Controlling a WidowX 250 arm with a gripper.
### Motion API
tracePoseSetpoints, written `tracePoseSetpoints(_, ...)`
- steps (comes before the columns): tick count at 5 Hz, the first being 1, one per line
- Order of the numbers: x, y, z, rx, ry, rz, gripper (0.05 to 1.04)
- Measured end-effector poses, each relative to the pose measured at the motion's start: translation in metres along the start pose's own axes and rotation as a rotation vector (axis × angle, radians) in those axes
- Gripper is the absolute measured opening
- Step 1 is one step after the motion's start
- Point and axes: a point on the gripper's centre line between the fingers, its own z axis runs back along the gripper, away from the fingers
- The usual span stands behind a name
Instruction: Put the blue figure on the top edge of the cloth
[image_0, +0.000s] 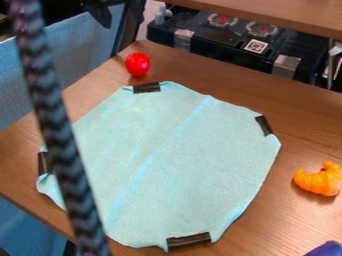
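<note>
- The probable blue figure (325, 249) lies toward the counter's (308, 116) near side, apart from the cloth (194, 160); its unclear outline could cause a poor grasp.
- I cannot tell the end effector's state.
- Pushing down at the cloth's puckered top edge could tip the figure or drag fabric between the tape strips.
- Overshooting could knock the red ball (137, 64) off the counter.

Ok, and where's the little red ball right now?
In the camera view, the red ball sits left of centre near the top, on the wooden table just beyond the black tape strip on the cloth's top edge.
</note>
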Motion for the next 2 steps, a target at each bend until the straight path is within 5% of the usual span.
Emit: tracePoseSetpoints(2, 0.001, 0.009, -0.022, 0.02, 0.11, -0.019, 0.999)
